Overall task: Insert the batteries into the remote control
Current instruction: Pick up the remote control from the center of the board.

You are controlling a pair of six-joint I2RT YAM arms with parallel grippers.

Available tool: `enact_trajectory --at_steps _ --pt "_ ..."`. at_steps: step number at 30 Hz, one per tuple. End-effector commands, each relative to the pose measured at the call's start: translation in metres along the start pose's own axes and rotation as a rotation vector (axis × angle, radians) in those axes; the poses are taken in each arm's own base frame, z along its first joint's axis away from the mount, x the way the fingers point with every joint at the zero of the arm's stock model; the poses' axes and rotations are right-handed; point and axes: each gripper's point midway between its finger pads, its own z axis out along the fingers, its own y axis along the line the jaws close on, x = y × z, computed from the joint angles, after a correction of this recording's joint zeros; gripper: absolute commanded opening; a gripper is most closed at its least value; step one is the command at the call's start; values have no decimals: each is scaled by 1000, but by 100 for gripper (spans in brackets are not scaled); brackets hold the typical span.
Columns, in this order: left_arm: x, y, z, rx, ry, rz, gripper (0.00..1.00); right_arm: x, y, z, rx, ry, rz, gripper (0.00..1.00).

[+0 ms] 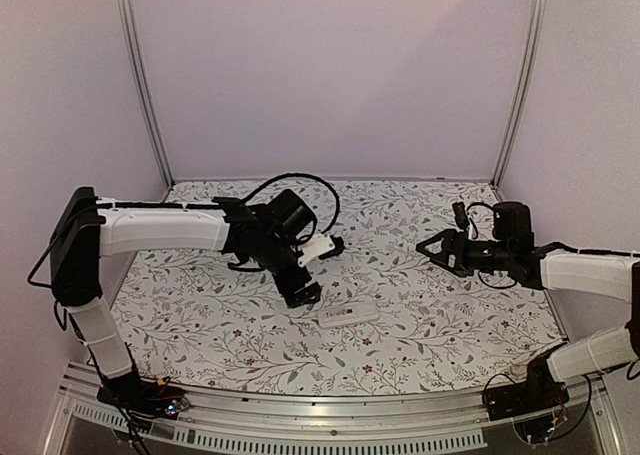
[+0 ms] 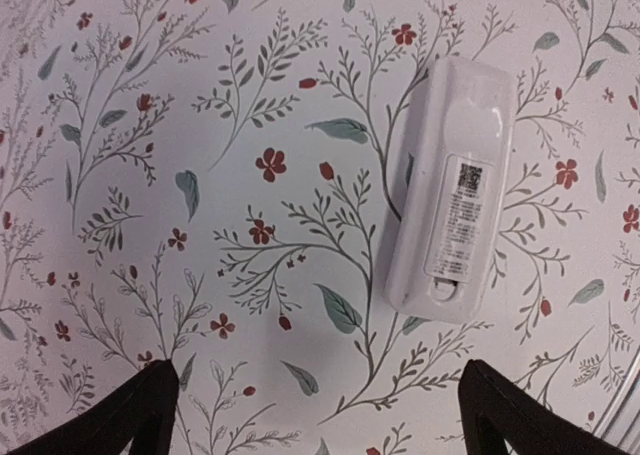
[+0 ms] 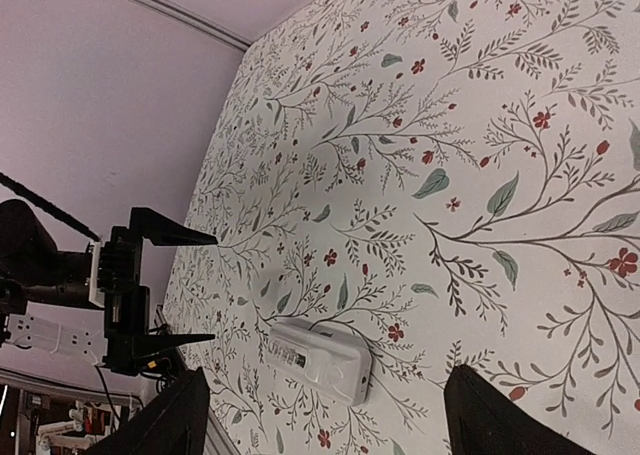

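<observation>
Remote control [image 1: 348, 315] lies flat on the floral table cover [image 1: 200, 305], centre and toward the near edge, nothing touching it. In the left wrist view the remote [image 2: 450, 190] is back side up: label with a code square in the middle, small notch at the end nearer the camera. Back cover looks seated, so I can't tell what's inside the battery bay.

Left gripper [image 1: 322, 269] hangs over the table just behind and left of the remote, fingers spread wide, holding nothing. From its own camera both fingertips [image 2: 130, 415] sit at the bottom corners of the view, and the remote is up and to the right, outside the gap between them. The right wrist view confirms this: left gripper [image 3: 175, 290] spread wide, remote [image 3: 320, 360] on the cloth beside it, apart.

Right gripper [image 1: 432, 250] is over the right side of the table, pointing left, well apart from the remote. Its fingers [image 3: 185, 415] are spread too, with only cloth between them.

Black cable [image 1: 290, 180] loops above the left wrist.
</observation>
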Motion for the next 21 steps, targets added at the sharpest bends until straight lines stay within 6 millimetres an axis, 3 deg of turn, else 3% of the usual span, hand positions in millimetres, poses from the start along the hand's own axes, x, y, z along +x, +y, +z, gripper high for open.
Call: enact_trajectory --at_steps 1,4,6,9,13,17,21 --pt "-34 4 -15 -6 -185 -22 100 -22 13 -19 61 -64 -128 84" --pt "-53 -2 -17 37 -292 -78 100 -34 20 -35 121 -109 -225 89" --pt "-60 -9 -14 85 -323 -86 100 -42 27 -45 135 -155 -277 98" --pt "-53 -29 1 211 -224 -29 100 -61 19 -65 248 -288 -233 99" --pt "-44 -38 24 230 -125 -3 99 -67 15 -82 313 -355 -217 99" --pt "-36 -41 47 202 -41 33 99 -64 20 -81 284 -337 -233 99" --pt "-25 -49 65 205 57 86 91 -57 28 -71 223 -281 -234 99"
